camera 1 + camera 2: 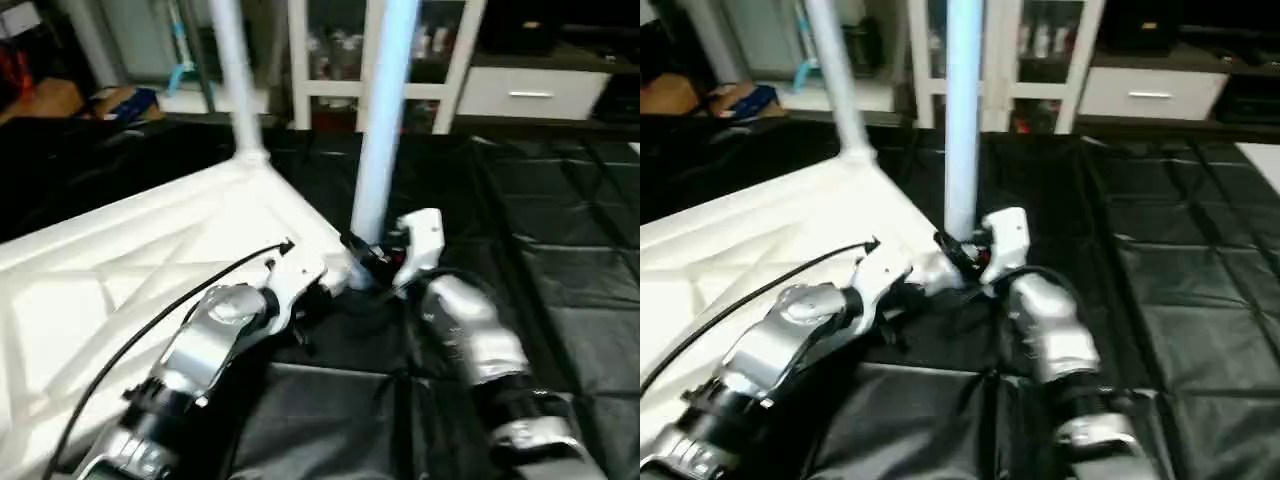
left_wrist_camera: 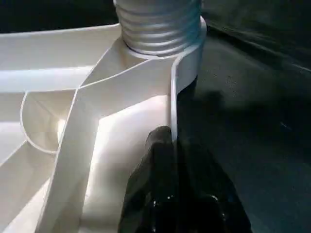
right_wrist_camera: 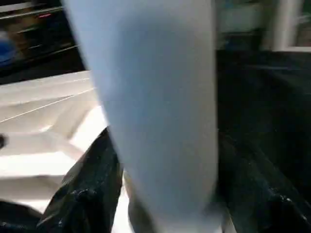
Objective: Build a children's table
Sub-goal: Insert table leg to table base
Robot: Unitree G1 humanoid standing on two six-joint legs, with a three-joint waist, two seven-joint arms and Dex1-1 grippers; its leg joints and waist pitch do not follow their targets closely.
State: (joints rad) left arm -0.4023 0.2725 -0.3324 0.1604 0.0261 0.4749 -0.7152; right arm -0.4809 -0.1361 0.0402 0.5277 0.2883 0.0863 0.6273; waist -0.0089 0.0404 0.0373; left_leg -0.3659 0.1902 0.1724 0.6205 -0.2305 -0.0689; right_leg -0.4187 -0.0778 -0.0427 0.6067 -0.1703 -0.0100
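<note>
The children's table top (image 1: 150, 250) lies upside down on black sheeting, its ribbed underside facing up. Two white legs stand upright in corner sockets: one at the far corner (image 1: 232, 70), one at the near right corner (image 1: 385, 110). The near leg's threads (image 2: 160, 24) sit in its round socket (image 2: 189, 58). My left gripper (image 2: 172, 145) is shut on the top's thin rim just beside that socket. From the right, my right gripper (image 1: 370, 255) stands around the base of the near leg (image 3: 160, 97).
Black plastic sheeting (image 1: 560, 250) covers the floor around the top. Behind stand a white glass-door cabinet (image 1: 330, 60) and a white drawer unit (image 1: 530, 95). A black cable (image 1: 150, 320) runs along my left forearm over the table top.
</note>
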